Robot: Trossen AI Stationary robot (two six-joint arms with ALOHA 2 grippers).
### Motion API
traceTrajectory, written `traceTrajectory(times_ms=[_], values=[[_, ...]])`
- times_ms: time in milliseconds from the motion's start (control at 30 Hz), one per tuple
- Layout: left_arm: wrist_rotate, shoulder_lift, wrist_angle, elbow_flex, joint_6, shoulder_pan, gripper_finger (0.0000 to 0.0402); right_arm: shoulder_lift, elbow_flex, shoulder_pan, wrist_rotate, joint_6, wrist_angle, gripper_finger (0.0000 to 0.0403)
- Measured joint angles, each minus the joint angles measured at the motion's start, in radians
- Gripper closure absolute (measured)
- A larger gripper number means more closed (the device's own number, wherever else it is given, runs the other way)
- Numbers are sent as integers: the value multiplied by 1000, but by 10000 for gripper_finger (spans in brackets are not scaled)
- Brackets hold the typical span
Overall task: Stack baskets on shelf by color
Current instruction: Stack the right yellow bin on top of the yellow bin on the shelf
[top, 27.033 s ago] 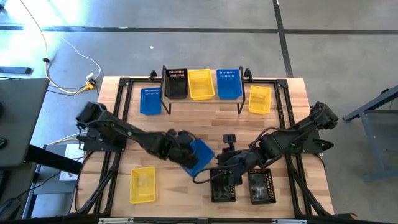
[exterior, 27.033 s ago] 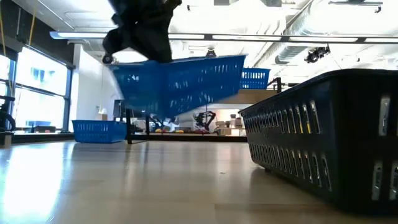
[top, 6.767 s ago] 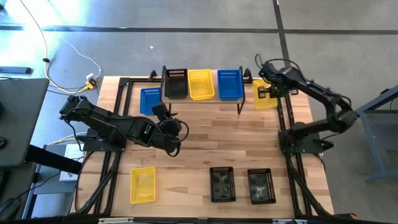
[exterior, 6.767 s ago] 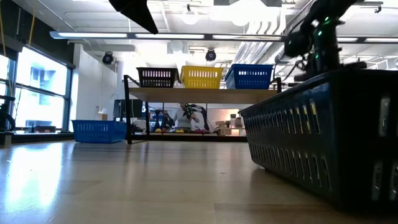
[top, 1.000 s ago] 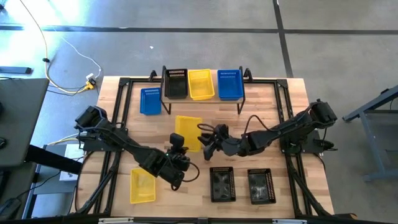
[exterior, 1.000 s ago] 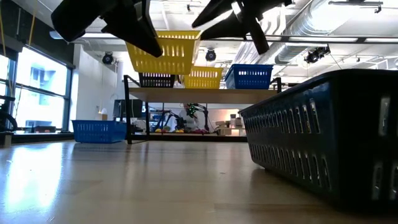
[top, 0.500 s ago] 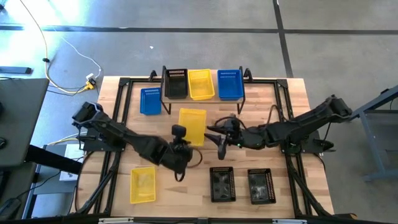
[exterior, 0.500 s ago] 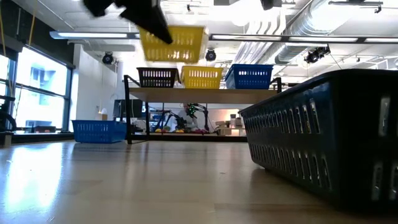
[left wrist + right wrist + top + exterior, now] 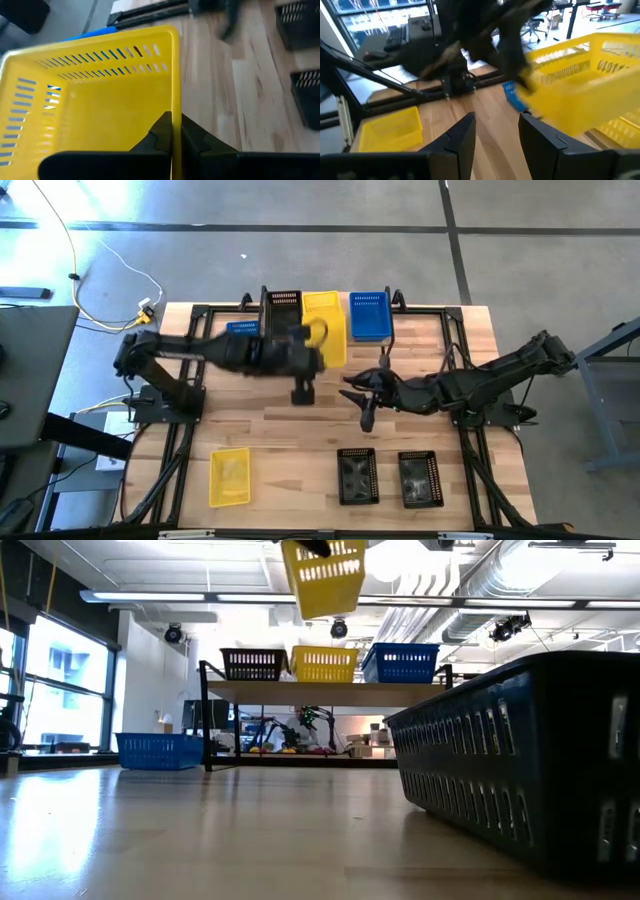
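Observation:
My left gripper (image 9: 308, 350) is shut on a yellow basket (image 9: 328, 338) and holds it high over the shelf (image 9: 300, 692). In the low view this basket (image 9: 323, 575) hangs above the shelf's middle yellow basket (image 9: 323, 664). That one rests on its base between a black basket (image 9: 253, 664) and a blue basket (image 9: 402, 662). My right gripper (image 9: 365, 404) is open over the table's middle and touches nothing; in its wrist view (image 9: 495, 135) the held basket (image 9: 580, 100) is farther off. My left gripper (image 9: 172, 117) pinches the rim of one side wall (image 9: 174, 95) of the yellow basket, one finger (image 9: 161, 131) inside and the other finger (image 9: 194, 135) outside. It comes slanting from above, from the table's left. The basket is lifted clear and slightly tilted, open side up.
On the table rest a blue basket (image 9: 240, 328) left of the shelf, a yellow basket (image 9: 229, 476) near the front left, and two black baskets (image 9: 358, 476) (image 9: 421, 478) near the front right. One black basket (image 9: 520, 760) fills the low view's right side.
My left gripper has carried the yellow basket up and toward the table's far edge, from over the table's middle to over the shelf, turning it on the way. My right gripper has risen a little and shifted toward the table's far edge.

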Motion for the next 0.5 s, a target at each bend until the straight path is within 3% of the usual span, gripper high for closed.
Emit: traceTrajectory(times_ms=[300, 500], values=[[258, 0, 0, 75, 58, 264, 401, 0, 0, 0, 3, 0, -74, 267], [379, 19, -9, 75, 97, 369, 401, 0, 0, 0, 2, 0, -80, 268]])
